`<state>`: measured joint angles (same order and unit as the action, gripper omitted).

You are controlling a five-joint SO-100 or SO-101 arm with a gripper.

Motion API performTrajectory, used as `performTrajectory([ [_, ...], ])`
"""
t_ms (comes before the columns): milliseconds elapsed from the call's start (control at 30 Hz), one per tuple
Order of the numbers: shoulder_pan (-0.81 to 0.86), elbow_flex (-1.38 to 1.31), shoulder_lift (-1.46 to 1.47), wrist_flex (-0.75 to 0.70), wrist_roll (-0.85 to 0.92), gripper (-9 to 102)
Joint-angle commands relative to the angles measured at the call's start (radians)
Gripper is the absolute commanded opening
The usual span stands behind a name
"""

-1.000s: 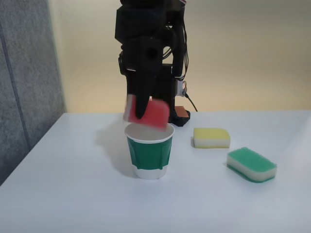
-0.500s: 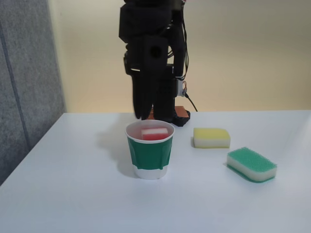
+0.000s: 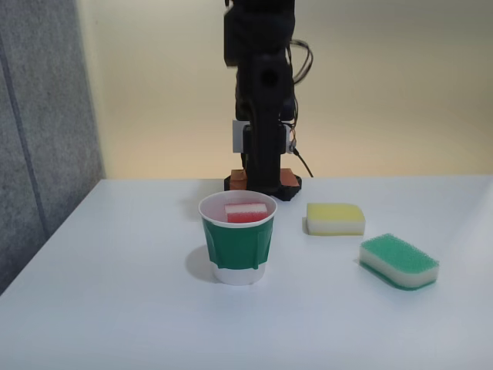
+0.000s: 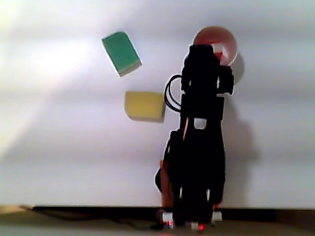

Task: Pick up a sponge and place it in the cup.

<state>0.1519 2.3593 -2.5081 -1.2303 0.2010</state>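
Observation:
The red-topped sponge (image 3: 246, 212) lies inside the green paper cup (image 3: 238, 250), its red and white edge showing just below the white rim. The cup stands upright at the middle of the white table. In the fixed view the black arm stands upright behind the cup, and its gripper (image 3: 260, 176) hangs down in front of the arm's base, clear of the cup and holding nothing. In the other view the gripper (image 4: 203, 51) ends right beside the cup (image 4: 231, 44). The dark fingers blend together, so their state is unclear.
A yellow-topped sponge (image 3: 335, 218) (image 4: 144, 105) and a green-topped sponge (image 3: 399, 260) (image 4: 121, 53) lie on the table (image 3: 115, 308) to the right of the cup in the fixed view. A grey panel (image 3: 38, 116) borders the table's left side, and a beige wall stands behind.
The sponge dropped out of the gripper into the cup. The arm then pulled back and to the right, away from above the cup, towards its base.

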Motion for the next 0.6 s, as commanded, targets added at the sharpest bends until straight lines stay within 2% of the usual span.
performTrajectory([
  [0, -0.012, 0.106, -0.155, 0.028, -0.032, 0],
  [233, -0.061, 0.402, -0.489, 0.089, -0.141, 0],
  [467, -0.091, 0.586, -0.749, 0.037, -0.166, 0],
  [567, -0.098, 0.623, -0.753, 0.035, -0.146, 0],
])
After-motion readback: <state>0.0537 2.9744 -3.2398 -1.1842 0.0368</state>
